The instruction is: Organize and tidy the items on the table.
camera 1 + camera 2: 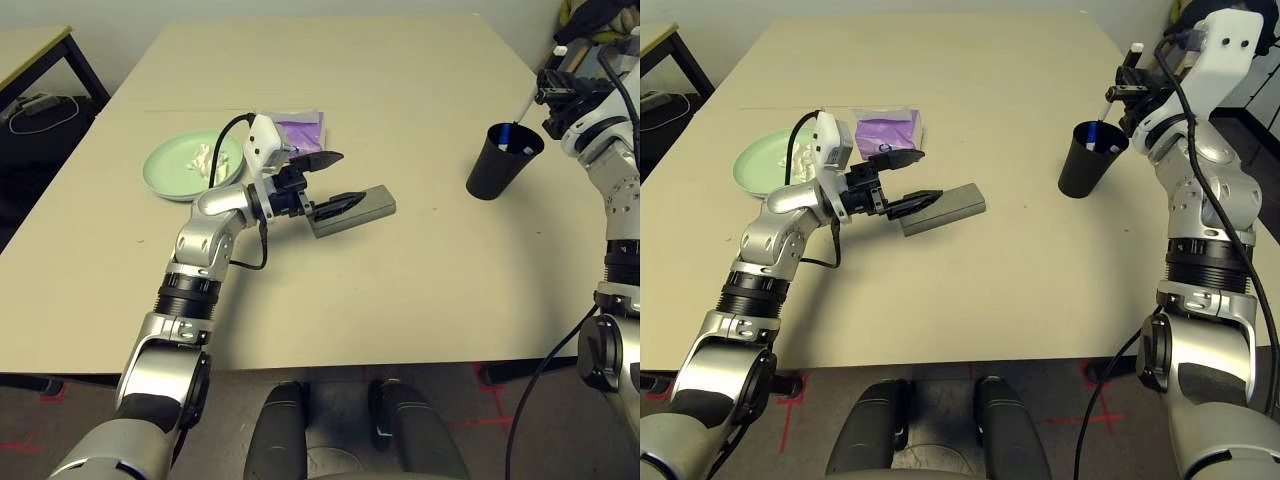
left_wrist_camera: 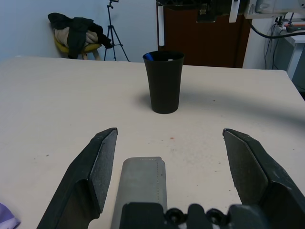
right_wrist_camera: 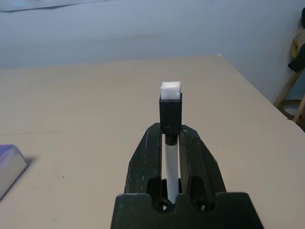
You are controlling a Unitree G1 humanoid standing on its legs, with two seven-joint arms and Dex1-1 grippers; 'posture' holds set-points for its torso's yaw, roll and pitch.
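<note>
Over the middle of the table [image 1: 1020, 300] my left gripper [image 1: 322, 181] sits with its two black fingers spread wide, pointing across toward the right. One finger [image 1: 343, 201] hangs over the near end of the grey-beige glasses case [image 1: 362, 209], the other out above the tabletop on the far side of it; in the left wrist view the case [image 2: 140, 183] lies between the fingers with a gap on either side, so I read nothing as gripped. Just beyond that gripper lies the purple tissue pack [image 1: 885, 130], flat on the table, and to its left the pale green plate [image 1: 170, 166] with crumpled white tissue [image 1: 203, 160] resting in it.

Off at the right edge, my right gripper [image 3: 170, 143] is clamped tight on a small white pen [image 1: 1107, 108]. The pen runs between the fingers, its black end with a white tip standing past them, and it is held up in the air above the black cup [image 1: 1089, 158]. The cup stands upright on the table, well apart from the case, with something blue and white showing inside its rim.
</note>
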